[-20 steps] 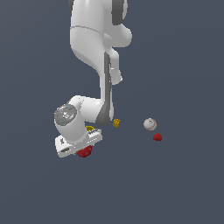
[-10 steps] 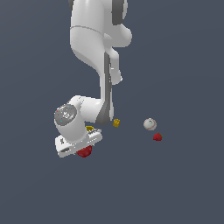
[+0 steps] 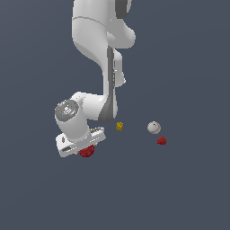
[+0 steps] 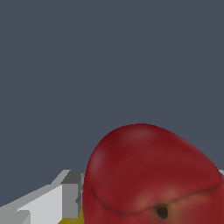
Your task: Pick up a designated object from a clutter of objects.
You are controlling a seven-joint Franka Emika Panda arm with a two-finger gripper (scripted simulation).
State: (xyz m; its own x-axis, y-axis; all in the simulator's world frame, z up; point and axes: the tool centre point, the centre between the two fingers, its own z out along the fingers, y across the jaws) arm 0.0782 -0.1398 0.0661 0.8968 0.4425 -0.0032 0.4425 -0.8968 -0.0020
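I am seeing the apple (image 4: pixel 148 175) sitting at the fingers (image 3: pixel 87 150) — grip state I cannot tell — with the white ball (image 3: pixel 153 127) lying well apart.

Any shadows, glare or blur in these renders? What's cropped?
Exterior view: flat, even light, no cast shadows, sharp; the arm hides most of the apple. Wrist view: apple fills the lower right of the frame, cut off at the edge, soft highlight on its skin, no blur; one gripper finger partly visible.
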